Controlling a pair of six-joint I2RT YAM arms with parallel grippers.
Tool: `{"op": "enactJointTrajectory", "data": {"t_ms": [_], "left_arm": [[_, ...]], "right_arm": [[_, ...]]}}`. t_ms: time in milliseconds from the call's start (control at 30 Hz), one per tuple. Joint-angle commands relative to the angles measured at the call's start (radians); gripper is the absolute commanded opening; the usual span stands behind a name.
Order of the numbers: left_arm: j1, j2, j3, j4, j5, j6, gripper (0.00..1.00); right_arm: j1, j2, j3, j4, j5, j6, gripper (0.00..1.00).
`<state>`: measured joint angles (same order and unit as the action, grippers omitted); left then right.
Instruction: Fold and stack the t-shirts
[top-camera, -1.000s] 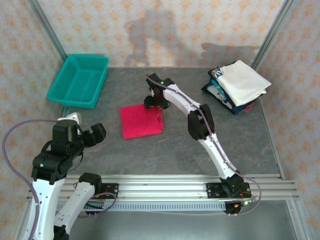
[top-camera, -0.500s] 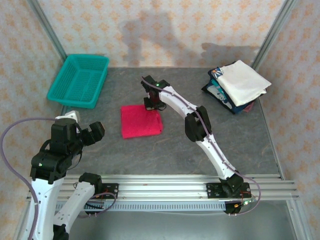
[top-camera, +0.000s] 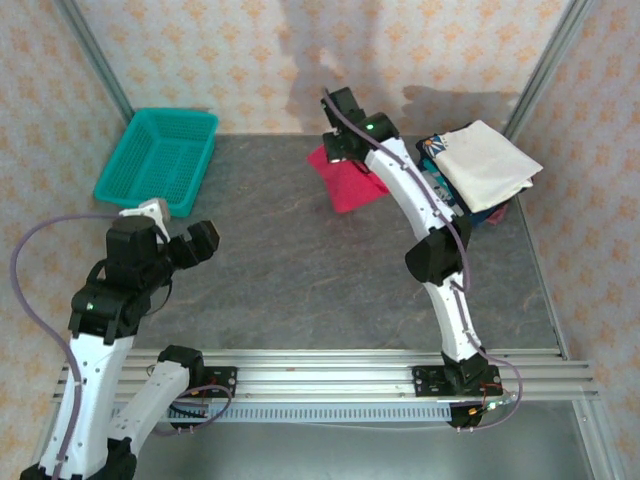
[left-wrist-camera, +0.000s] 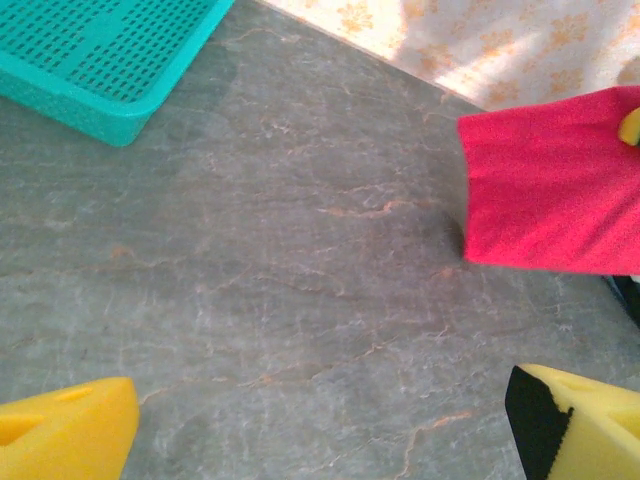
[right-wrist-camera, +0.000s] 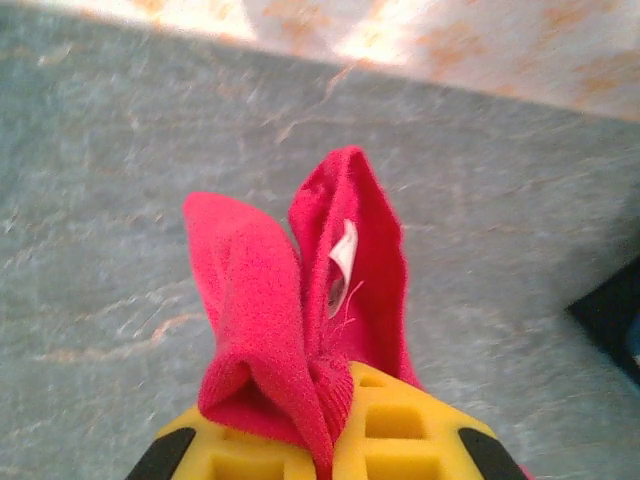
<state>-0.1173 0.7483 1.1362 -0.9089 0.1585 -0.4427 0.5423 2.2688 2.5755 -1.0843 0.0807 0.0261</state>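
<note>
**Red shirt held at the far edge, stack on the far right**

Count with me: you have one red t-shirt (top-camera: 350, 186), one white t-shirt (top-camera: 490, 165), and a dark navy t-shirt (top-camera: 434, 176) with teal-and-white print showing under the white one. How many navy layers lie in that pile cannot be told from above. There is one teal basket (top-camera: 150, 190), at the far left corner of the worktop (top-camera: 300, 290).

Your right end effector (top-camera: 336, 152) is clenched on the red t-shirt, far across the worktop near the back wall. In the right wrist view the cloth (right-wrist-camera: 290, 310) bunches out between the yellow fingers (right-wrist-camera: 400, 430) in two upright folds, with a small white label showing in the crease. From above, the shirt's long axis runs diagonally, from the gripped end at the upper left down toward the right, and its free end points toward the front. It hangs in the air, to the left of the stack.

The white t-shirt is folded flat on top of the pile, turned corner-on to the worktop's edges.

Your left end effector (top-camera: 196, 244) hovers over the near left of the worktop, fingers spread wide and holding nothing; its wrist view shows the red cloth (left-wrist-camera: 550, 190) to its right.
</note>
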Motion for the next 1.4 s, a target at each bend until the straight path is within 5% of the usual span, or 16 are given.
{"op": "enactJointTrajectory", "data": {"t_ms": [0,667,1367], "left_arm": [[0.003,0.063,0.071,0.107,0.031,0.030,0.95],[-0.005,0.296,0.096,0.303,0.157,0.025,0.97],[-0.007,0.254,0.022,0.303,0.125,0.028,0.97]], "right_arm": [[-0.039,-0.022,0.080,-0.047,0.049,-0.021,0.00],[-0.401,-0.169,0.150,0.106,-0.296,0.367,0.00],[-0.508,-0.188,0.150,0.230,-0.394,0.575,0.00]]}}
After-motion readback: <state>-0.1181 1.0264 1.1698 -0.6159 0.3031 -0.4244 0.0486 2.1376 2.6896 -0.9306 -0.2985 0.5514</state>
